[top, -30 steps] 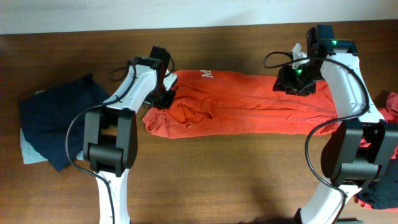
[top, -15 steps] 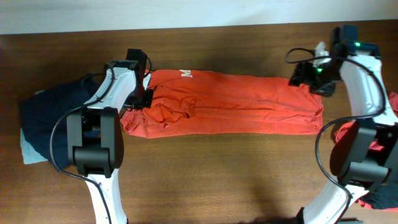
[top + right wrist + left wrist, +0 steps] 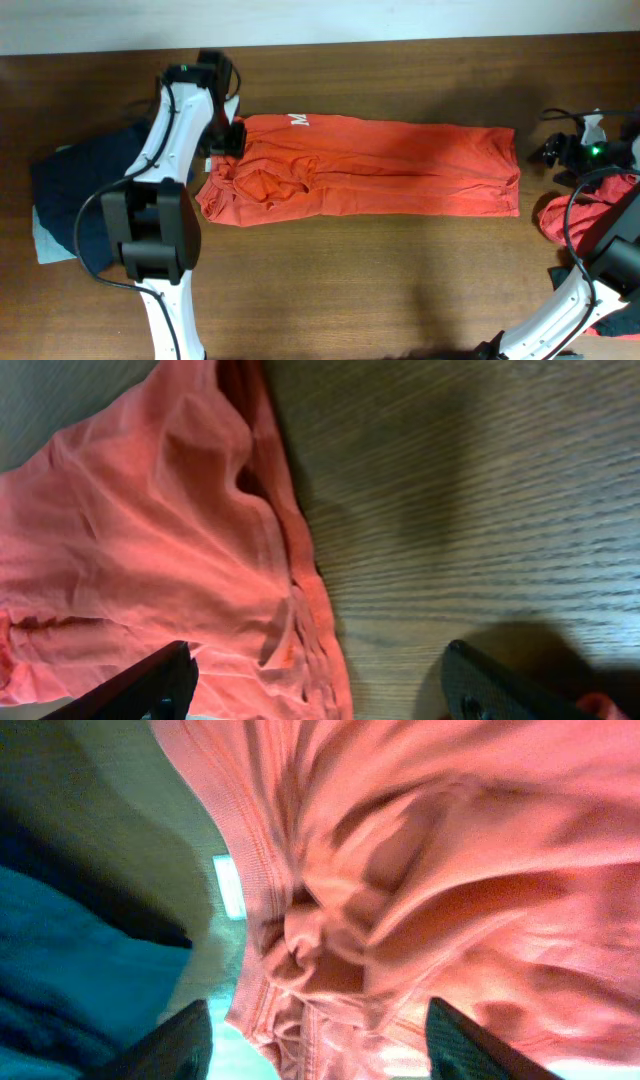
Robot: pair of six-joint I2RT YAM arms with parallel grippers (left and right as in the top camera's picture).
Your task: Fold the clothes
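counter (image 3: 400, 290): dark brown wood, matte, fine grain clear in the right wrist view.
red garment (image 3: 580, 212): one, a crumpled heap at the right edge by the right arm, well apart from the navy one.
navy garment (image 3: 85, 190): one, rumpled, on the left side, lying on one pale blue cloth (image 3: 42, 240) that shows at its near corner.
orange shirt (image 3: 400, 170): one, soft knit with a stitched hem. It lies as a long strip across the middle of the counter. The right part is fairly flat and the left end is bunched into thick folds. There is a white print (image 3: 298, 119) at its far edge.
left claw (image 3: 318, 1015): over the shirt's bunched left end, fingers wide apart, nothing clamped. Can't tell if it touches the fabric.
right claw (image 3: 317, 660): fingers wide apart and empty, over bare wood just off the shirt's right edge.
in the way: the left arm (image 3: 175, 110) hides the shirt's far-left corner from overhead.
pale strip (image 3: 300, 20): runs along the counter's far edge.
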